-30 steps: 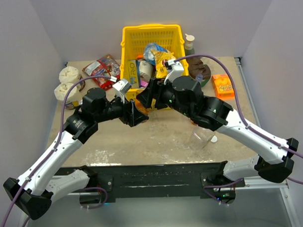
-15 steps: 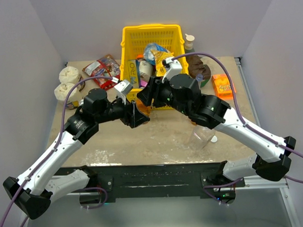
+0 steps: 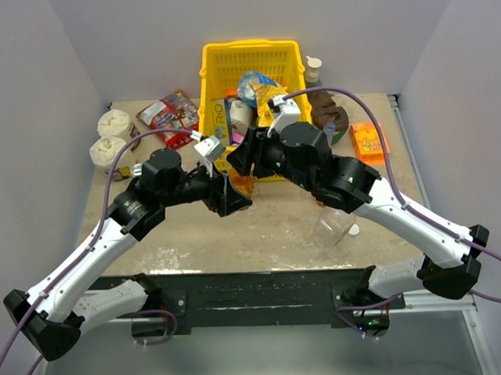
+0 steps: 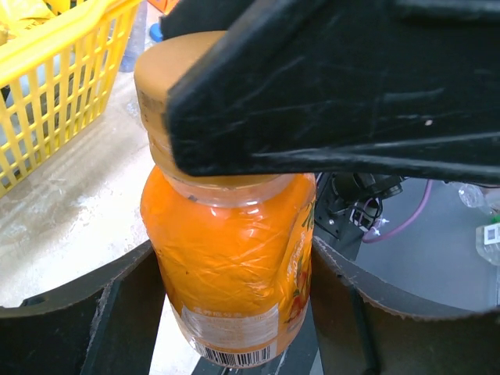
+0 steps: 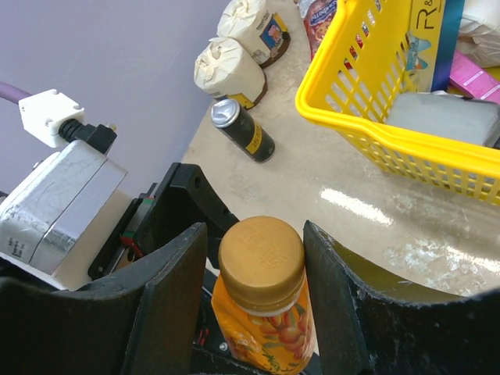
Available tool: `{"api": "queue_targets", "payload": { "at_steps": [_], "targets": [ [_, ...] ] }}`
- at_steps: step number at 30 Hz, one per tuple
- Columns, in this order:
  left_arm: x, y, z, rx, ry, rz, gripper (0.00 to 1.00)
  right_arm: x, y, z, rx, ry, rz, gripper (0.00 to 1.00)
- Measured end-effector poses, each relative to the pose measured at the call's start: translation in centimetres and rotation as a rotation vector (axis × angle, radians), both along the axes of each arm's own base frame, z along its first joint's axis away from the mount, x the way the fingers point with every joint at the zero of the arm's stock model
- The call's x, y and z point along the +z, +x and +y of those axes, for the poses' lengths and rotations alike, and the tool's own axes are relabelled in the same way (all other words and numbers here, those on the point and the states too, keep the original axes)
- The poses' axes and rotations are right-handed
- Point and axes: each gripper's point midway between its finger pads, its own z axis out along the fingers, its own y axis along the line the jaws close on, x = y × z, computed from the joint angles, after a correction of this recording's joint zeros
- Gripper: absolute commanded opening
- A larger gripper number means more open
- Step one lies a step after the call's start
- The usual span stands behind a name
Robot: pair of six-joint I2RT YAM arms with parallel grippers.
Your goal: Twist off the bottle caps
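- My left arm (image 3: 96,242) rises from its base at the near left corner, bends at the elbow and runs inward, so the forearm lies roughly level and points right toward the middle of the counter (image 3: 268,232).
- My right arm (image 3: 399,207) climbs from the near right corner, slants up and left, and its wrist hangs just in front of the yellow basket (image 3: 250,49).
- The two arms meet nose to nose at the centre, the right claw (image 3: 243,163) sitting above the left claw (image 3: 232,198).
- The left claw is clenched on the small orange juice bottle (image 4: 230,258). In its wrist view its fingers (image 4: 94,312) press on both sides of the body, low down near the label.
- The bottle stands roughly upright between the two claws, just in front of the basket. I cannot tell whether its base touches the counter.
- Its tan-orange cap (image 5: 261,251) is on the neck.
- The right claw straddles that cap, one finger (image 5: 172,297) on each side and very close. I cannot tell whether they are pinching it.
- A clear bottle (image 3: 334,226) sits on the counter under my right forearm.
- A dark can (image 5: 244,130) stands upright left of the basket.
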Motion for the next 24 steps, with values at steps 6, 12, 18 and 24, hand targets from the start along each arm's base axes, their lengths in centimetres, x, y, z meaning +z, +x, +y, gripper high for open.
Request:
{"api": "queue_targets", "payload": {
  "at_steps": [6,12,18,24],
  "targets": [
    [0.09,-0.4,-0.27,-0.014,-0.002,-0.003,0.43,-0.25,-0.01,0.22,0.008,-0.006,0.003,0.55],
    [0.21,-0.57,-0.44,-0.022,-0.006,-0.007,0.43,-0.29,0.04,0.2,0.01,-0.01,0.001,0.47],
    [0.35,-0.58,-0.45,-0.021,-0.012,-0.009,0.43,-0.31,0.18,0.09,0.01,-0.017,-0.005,0.34],
    [0.24,-0.98,-0.68,-0.034,-0.051,-0.001,0.43,-0.39,-0.06,0.15,0.032,-0.031,-0.015,0.3]
  ]
}}
